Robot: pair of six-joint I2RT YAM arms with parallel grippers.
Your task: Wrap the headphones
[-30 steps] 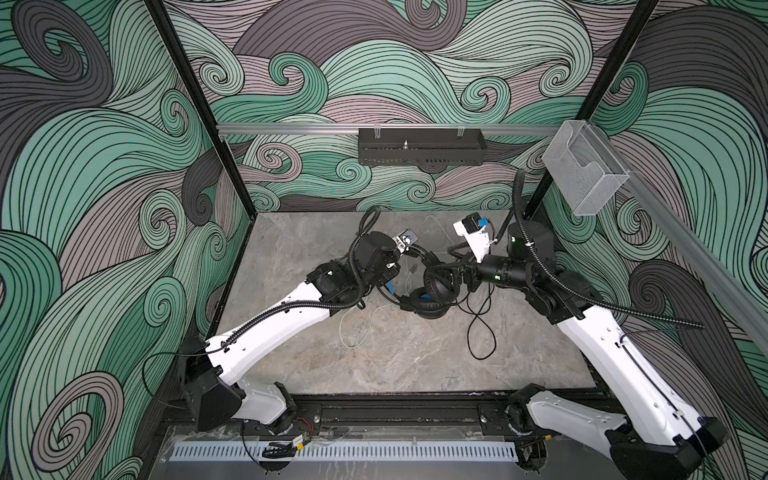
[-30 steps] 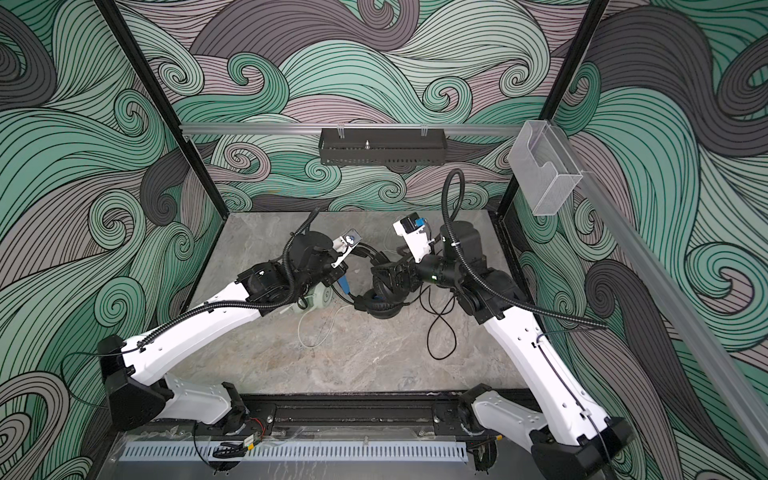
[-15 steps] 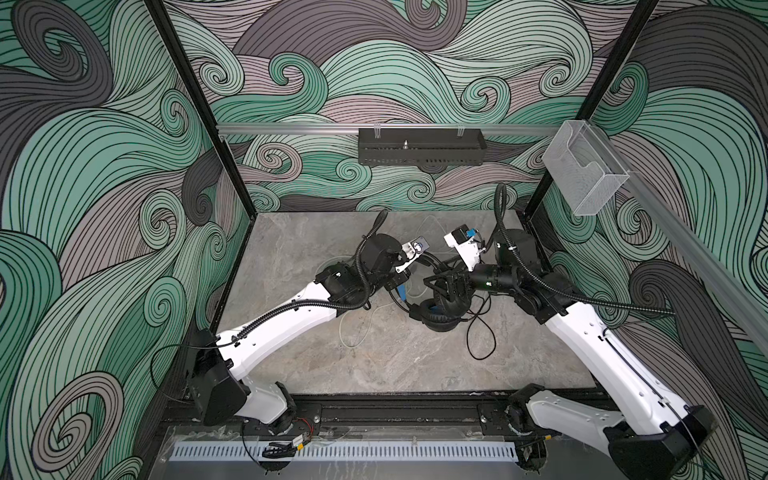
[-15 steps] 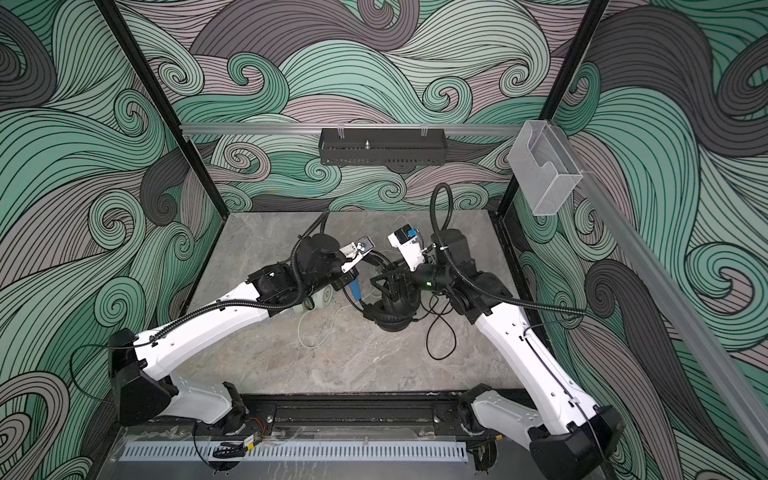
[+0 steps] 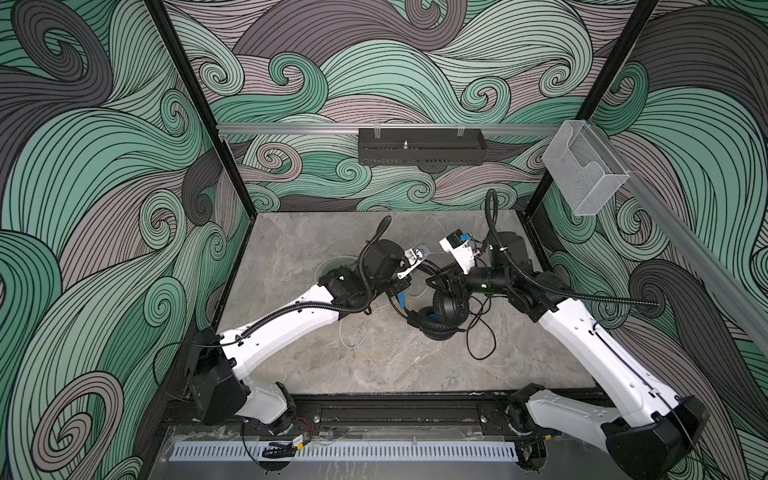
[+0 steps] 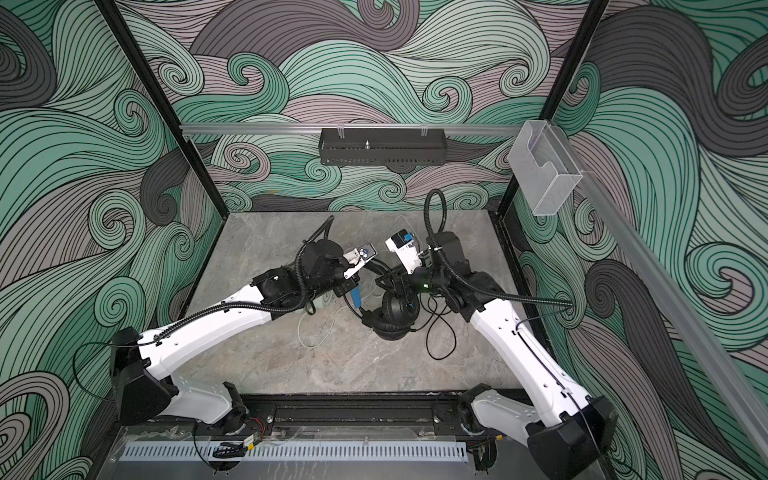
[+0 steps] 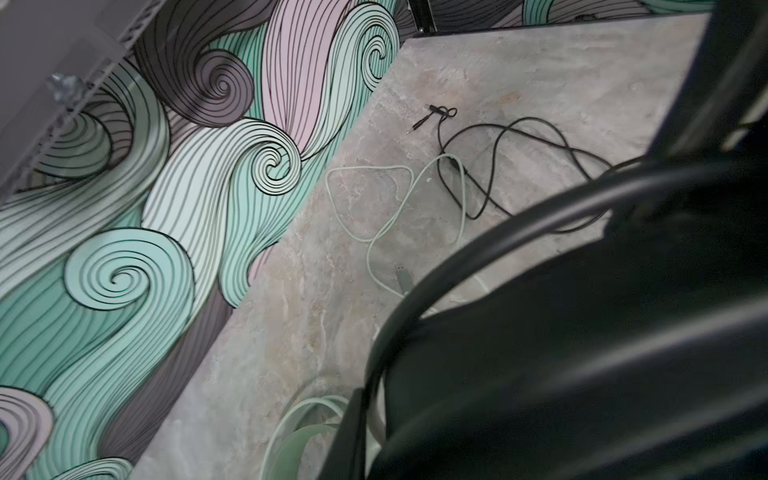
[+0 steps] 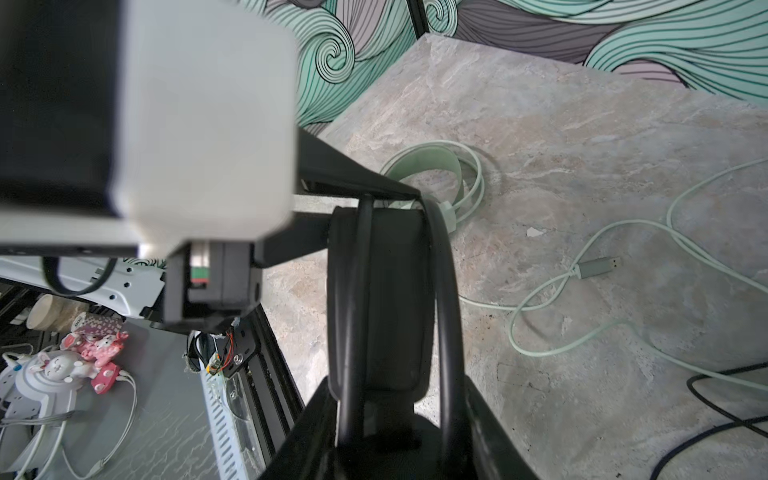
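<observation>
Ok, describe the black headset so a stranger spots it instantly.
Find the grey marble tabletop, then look just right of centre. The black headset is there, black cable looping beside it. Unlike the mint-green headset, it has a blue inner band.

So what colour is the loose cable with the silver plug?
The cable is pale mint green, clearest in the right wrist view.

Mint-green headset [image 6: 323, 302] mostly hidden under left arm [image 6: 232, 309], left fingers indistinct

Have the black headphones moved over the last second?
Yes: the black headphones have shifted slightly toward the front rail, away from the black wall tray.
</observation>
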